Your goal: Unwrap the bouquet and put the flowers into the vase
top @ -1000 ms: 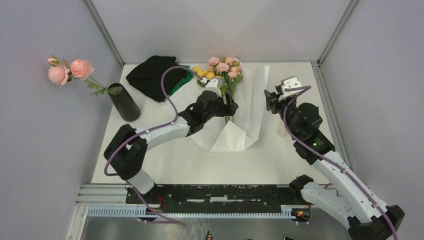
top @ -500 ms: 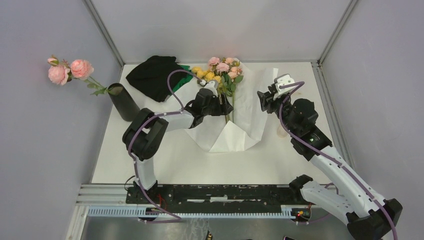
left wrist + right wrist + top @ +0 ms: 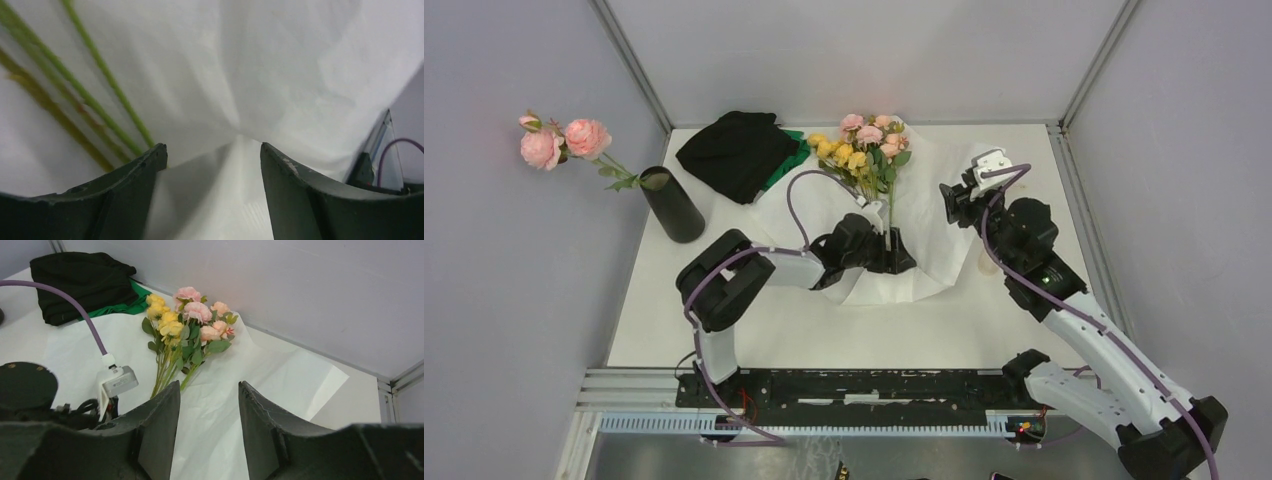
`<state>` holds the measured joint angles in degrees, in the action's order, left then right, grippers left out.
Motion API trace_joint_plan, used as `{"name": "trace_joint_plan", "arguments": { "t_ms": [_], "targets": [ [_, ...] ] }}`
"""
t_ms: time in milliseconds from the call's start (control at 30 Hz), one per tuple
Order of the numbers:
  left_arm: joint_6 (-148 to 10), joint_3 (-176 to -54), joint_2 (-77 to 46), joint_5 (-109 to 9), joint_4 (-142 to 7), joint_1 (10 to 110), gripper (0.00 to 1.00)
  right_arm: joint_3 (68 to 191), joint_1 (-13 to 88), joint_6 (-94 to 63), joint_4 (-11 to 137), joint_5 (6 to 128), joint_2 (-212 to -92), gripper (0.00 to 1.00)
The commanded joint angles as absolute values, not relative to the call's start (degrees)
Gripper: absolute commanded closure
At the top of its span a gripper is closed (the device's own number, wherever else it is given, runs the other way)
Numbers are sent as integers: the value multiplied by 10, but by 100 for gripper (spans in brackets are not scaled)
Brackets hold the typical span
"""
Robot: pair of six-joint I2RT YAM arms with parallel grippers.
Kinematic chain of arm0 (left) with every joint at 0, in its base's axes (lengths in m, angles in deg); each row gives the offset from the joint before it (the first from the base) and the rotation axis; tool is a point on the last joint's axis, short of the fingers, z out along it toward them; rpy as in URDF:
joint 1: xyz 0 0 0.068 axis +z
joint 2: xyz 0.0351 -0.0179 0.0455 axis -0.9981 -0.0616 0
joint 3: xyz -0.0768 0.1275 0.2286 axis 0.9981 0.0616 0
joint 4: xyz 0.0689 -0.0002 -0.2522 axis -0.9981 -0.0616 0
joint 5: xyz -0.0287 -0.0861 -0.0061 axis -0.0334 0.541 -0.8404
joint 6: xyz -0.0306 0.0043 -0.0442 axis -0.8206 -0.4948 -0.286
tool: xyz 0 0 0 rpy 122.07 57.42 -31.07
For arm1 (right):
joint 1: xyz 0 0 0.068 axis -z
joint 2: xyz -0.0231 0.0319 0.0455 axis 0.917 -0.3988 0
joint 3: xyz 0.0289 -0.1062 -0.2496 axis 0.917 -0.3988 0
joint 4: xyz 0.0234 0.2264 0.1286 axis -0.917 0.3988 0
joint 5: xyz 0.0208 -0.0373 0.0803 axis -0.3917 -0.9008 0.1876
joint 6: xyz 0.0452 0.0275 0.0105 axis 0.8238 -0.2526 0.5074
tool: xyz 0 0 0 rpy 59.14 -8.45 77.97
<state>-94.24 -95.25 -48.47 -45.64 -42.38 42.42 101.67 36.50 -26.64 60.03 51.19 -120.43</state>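
The left gripper point(image 3: 212, 150) and right gripper point(image 3: 209, 385) both sat open, so I'd unfold the white paper sheet without snagging those thin green stems point(image 3: 889, 212).

the left arm point(image 3: 724, 290) is folded tight at the elbow close to its base, the forearm reaching out to the right with the wrist dropped low. the left gripper point(image 3: 894, 258) points right and partly down, its two dark fingers point(image 3: 125, 200) standing apart with nothing pinched between them. the right arm point(image 3: 1064, 300) stretches long from the near right corner, up and inward, wrist held high. the right gripper point(image 3: 949, 203) faces left, jaws parted, with nothing caught between its fingers point(image 3: 160, 430).
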Motion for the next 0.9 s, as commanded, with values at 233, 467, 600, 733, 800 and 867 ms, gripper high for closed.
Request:
{"name": "trace_joint_plan", "arguments": {
  "t_ms": [233,467,600,733,800,867],
  "targets": [
    [-960,-902,-365,-505,-434,311,25,966,362,-265,545,460,-1306,47],
    [-990,-844,-331,-504,-431,268,24,945,367,-226,503,440,-1375,48],
    [-1009,-813,-310,-511,-429,244,24,946,374,-209,492,431,-1421,49],
    [-1015,-790,-276,-533,-435,236,23,940,375,-199,488,416,-1481,49],
    [-1008,-793,-256,-541,-453,236,23,933,376,-190,483,419,-1510,48],
    [-996,-803,-239,-545,-479,235,23,927,375,-184,477,424,-1534,48]
  ]
}}
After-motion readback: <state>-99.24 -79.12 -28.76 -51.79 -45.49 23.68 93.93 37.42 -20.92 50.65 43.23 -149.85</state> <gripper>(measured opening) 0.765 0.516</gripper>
